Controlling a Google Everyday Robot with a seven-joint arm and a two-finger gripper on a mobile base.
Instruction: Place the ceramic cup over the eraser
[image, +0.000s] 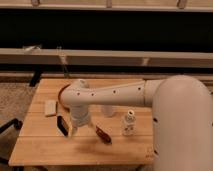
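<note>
The black eraser (62, 125) lies on the wooden table (45, 147) towards the front left. My gripper (80, 125) hangs from the white arm (115, 94) just right of the eraser, low over the table. A small white cup-like shape (108, 110) shows below the arm, right of the gripper, partly hidden by the arm.
An orange bowl (62, 95) sits behind the arm, mostly hidden. A pale beige block (50, 107) lies at the left. A reddish-brown oblong piece (103, 134) lies right of the gripper. A white bottle-like figure (129, 123) stands further right. A pale rail runs behind the table.
</note>
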